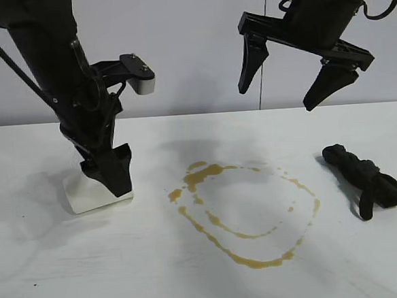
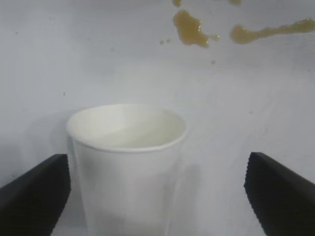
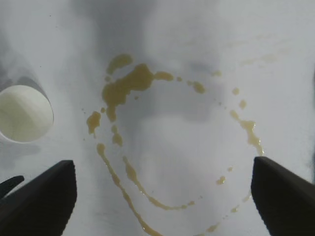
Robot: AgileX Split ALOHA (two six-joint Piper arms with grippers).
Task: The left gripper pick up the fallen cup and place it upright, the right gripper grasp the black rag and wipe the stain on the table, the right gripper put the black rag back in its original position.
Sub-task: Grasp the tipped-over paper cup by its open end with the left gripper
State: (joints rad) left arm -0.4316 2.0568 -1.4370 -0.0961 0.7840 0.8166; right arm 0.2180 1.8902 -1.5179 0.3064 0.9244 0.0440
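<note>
**Left hand low over the upright cup**

The left hand [image 1: 108,172] hangs low at the cup [image 1: 92,192], fingers spread wide to either side of it; contact seems not yet made, though the arm hides much. The cup stands on the bench [image 1: 51,282] beside the stain [image 1: 244,210]. The right hand [image 1: 292,81] hovers high, fingers apart and empty, above the stain.

no readable text, no labels, no brands, no numbers, no signs

Left end effector [image 1: 108,170] low over upright cup [image 1: 92,192]; black rag [image 1: 364,178] beside stain [image 1: 244,210]
</note>
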